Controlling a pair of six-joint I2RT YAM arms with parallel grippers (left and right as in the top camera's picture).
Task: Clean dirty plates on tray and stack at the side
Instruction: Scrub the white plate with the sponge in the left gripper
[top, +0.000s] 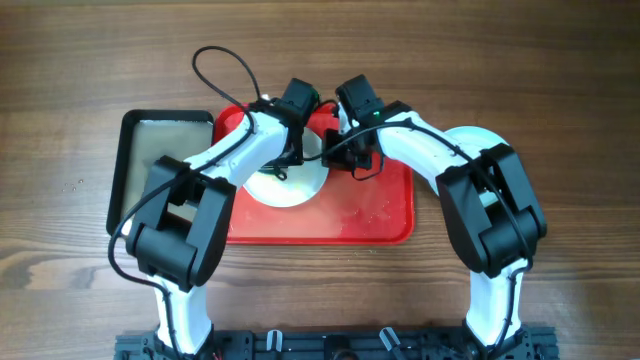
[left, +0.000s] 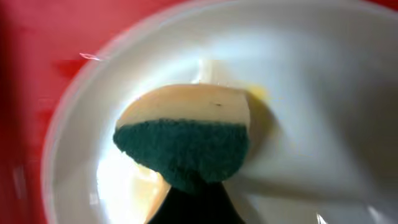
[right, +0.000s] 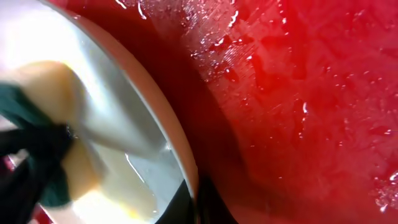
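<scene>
The left hand (top: 293, 150), clenched on a yellow-and-green sponge (left: 183, 146), pressed it down into the white plate (top: 285, 188) on the red tray (top: 372, 216), while the right hand (top: 341, 150), beside the rim, appeared to grip the plate's edge.

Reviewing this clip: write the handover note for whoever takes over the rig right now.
Left gripper: shut on the sponge, which rests on the white plate.
Right gripper: appears clamped on that plate's rim, steadying it.
The plate sits on the wet red tray; a black tray lies to the left.
Done: scrubbing is under way; a yellow smear shows beside the sponge.
Left: finish this plate and stack it aside. Another white plate is partly visible to the right of the red tray.
</scene>
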